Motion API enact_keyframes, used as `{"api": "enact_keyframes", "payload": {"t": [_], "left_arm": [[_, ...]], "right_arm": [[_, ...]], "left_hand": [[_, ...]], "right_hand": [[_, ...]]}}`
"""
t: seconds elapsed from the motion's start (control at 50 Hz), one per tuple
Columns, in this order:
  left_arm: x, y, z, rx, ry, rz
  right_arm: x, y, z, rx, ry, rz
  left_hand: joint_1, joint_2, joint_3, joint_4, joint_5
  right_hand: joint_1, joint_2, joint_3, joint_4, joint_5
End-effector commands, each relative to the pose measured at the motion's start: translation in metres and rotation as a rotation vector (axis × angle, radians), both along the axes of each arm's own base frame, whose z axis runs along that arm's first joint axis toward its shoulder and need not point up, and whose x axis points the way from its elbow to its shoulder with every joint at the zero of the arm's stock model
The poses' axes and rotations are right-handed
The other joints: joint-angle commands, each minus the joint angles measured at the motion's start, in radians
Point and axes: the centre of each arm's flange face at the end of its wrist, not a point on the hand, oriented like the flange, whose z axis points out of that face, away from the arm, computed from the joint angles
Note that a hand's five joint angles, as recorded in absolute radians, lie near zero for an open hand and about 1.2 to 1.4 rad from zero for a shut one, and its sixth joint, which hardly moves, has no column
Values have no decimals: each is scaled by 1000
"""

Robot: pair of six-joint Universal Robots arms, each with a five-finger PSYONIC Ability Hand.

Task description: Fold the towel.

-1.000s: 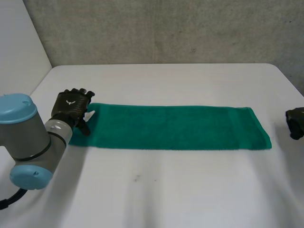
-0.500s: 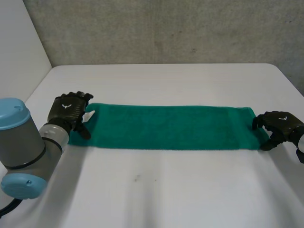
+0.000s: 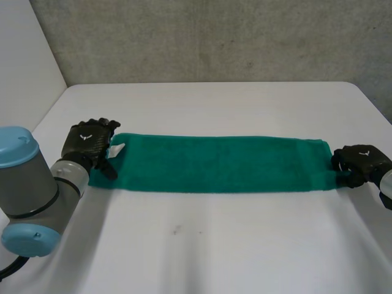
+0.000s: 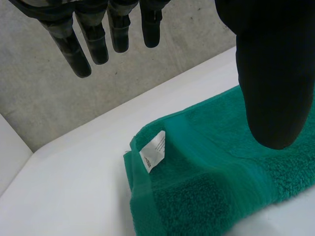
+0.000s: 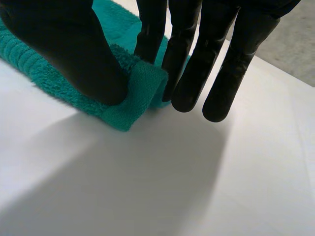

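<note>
A: towel state?
B: Green terry, one long strip, flat on the white surface, running side to side.
A: Ends?
B: Left end lies flat, with a white tag sticking up at its far corner. Right end's hem is curled up off the surface.

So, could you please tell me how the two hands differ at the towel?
The left hand is open, fingers straight, over the towel near its label; the right hand pinches the opposite end, edge turned up. Both are black, each at a short end.
</note>
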Motion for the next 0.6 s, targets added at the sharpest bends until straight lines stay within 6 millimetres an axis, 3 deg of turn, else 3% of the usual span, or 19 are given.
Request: {"api": "enact_keyframes", "payload": {"t": [0.02,0.2,0.3,0.32,0.36,0.38,0.44,0.46,0.52,0.54,0.6], "left_arm": [[1,3,-3,12,-4,-1],[1,4,2,-2,2,1],[1,5,4,-4,1,1],[2,6,4,-4,1,1],[2,6,5,-7,2,1],[2,7,5,-8,2,1],[2,7,8,-15,6,1],[1,7,9,-18,7,0],[2,7,12,-26,9,0],[2,8,12,-27,9,0],[1,8,14,-31,12,0]], "right_arm": [[-23,-17,13,-98,100,-178],[-71,-42,44,-181,263,-358],[-54,-43,60,-210,291,-284],[-31,-41,71,-240,271,-222],[-3,-37,81,-271,245,-149],[24,-31,87,-294,221,-82],[62,-19,94,-322,190,22],[91,-7,98,-346,174,102],[136,14,107,-391,146,227],[164,30,115,-424,124,304],[202,53,120,-458,93,411]], "left_hand": [[-18,-27,-38,-28,-52],[-18,-27,-38,-28,-52],[-18,-27,-38,-28,-52],[-18,-27,-38,-28,-52],[-18,-27,-38,-28,-52],[-18,-27,-38,-28,-52],[-18,-27,-38,-28,-52],[-18,-27,-38,-28,-52],[-18,-27,-38,-28,-52],[-18,-27,-38,-28,-52],[-18,-27,-38,-28,-52]], "right_hand": [[465,226,219,212,266],[465,226,219,212,266],[465,226,219,212,266],[465,226,219,212,266],[465,226,219,212,266],[465,226,219,212,266],[465,226,219,212,266],[465,226,219,212,266],[465,226,219,212,266],[465,226,219,212,266],[465,226,219,212,266]]}}
